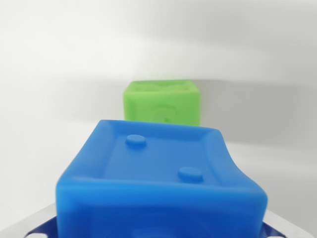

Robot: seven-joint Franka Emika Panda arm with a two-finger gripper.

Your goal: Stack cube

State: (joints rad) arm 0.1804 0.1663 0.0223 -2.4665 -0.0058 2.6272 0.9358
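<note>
The blue cube (158,183) fills the lower wrist view, close under the camera, its sides bowed inward. The green cube (162,102) sits beyond it on the white desk (49,99), open surface all around. The fingers grip the blue cube.

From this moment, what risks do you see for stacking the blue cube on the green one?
1. The blue cube looks squeezed, its top face bowed; it may spring or shift on release.
2. It fills the lower wrist view and hides the green cube's base, so alignment is hard to judge.
3. The green cube sits roughly centred behind the blue one's raised dots in the wrist view, but an off-centre placement may topple.
</note>
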